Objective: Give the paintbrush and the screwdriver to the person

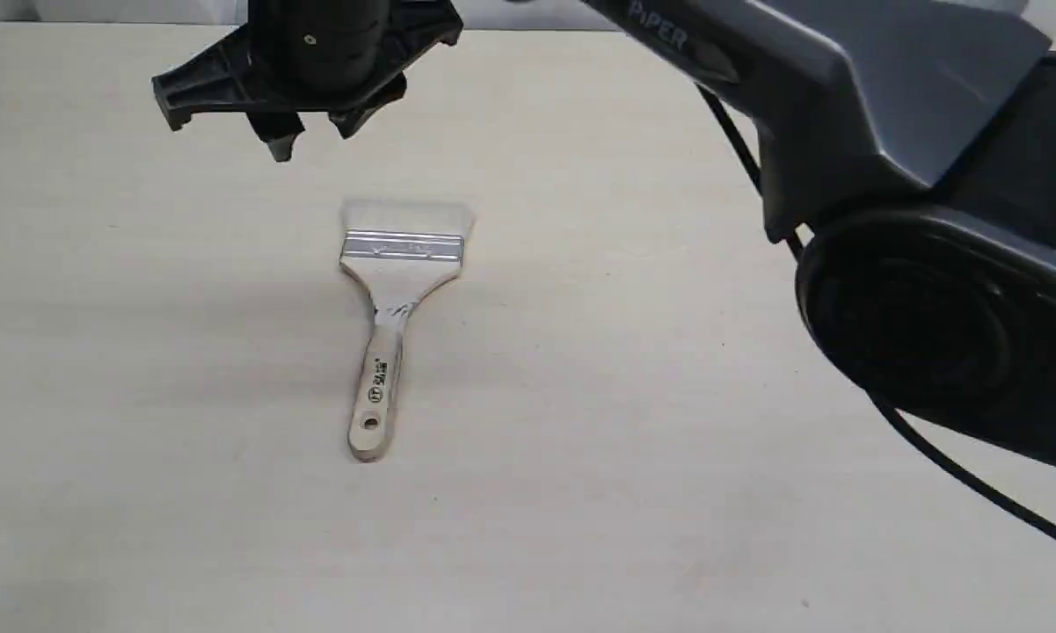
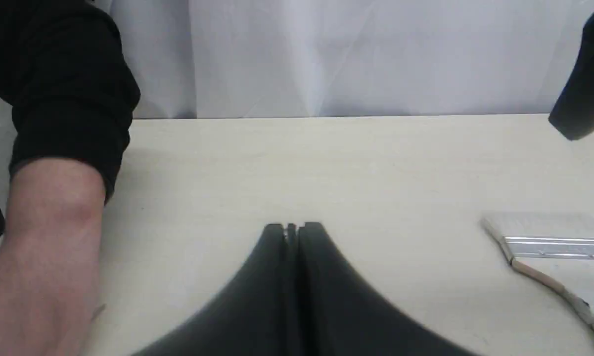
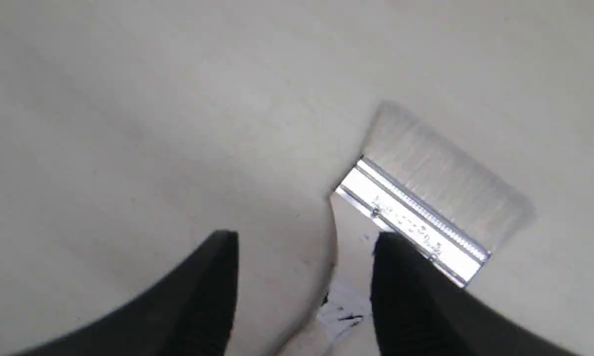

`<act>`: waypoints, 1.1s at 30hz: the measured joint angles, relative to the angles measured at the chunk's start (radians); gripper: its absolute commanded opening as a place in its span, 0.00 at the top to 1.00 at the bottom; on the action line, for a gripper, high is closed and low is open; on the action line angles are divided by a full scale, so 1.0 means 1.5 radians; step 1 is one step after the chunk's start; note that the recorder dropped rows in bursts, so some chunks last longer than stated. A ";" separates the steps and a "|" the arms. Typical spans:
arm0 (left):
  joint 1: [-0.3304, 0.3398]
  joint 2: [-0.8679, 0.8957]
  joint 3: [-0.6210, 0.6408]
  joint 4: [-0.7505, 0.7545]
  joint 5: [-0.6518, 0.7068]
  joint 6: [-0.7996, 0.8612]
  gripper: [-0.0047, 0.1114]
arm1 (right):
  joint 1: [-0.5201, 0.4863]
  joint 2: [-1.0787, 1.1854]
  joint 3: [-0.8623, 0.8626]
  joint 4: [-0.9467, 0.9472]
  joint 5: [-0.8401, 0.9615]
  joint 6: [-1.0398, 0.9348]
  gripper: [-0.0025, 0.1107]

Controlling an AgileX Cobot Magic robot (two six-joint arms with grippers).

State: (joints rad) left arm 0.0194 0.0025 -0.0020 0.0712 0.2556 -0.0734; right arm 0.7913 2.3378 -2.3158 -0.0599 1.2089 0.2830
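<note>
The paintbrush [image 1: 397, 290] lies flat on the pale table [image 1: 668, 440], its bristles away from the camera and its wooden handle toward it. My right gripper [image 1: 313, 139] reaches across the middle and hangs open above the table, just beyond the bristles. In the right wrist view this gripper [image 3: 304, 240] is open, with one finger over the ferrule of the paintbrush [image 3: 415, 217]. My left gripper [image 2: 292, 227] is shut with nothing visible in it. The paintbrush [image 2: 549, 242] lies off to its side. The person's forearm [image 2: 49, 237], with a dark sleeve, rests on its other side. The screwdriver is out of view.
The grey right arm [image 1: 914, 220] and its black cable [image 1: 976, 479] fill the right side of the exterior view. A white curtain [image 2: 351, 54] stands behind the table's far edge.
</note>
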 measured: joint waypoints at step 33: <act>0.000 0.000 0.000 0.000 0.000 0.000 0.96 | 0.002 0.109 0.125 0.040 0.003 0.106 0.44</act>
State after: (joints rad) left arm 0.0194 0.0025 -0.0020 0.0712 0.2556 -0.0734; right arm 0.7937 2.5018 -2.1289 0.0000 1.2135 0.4427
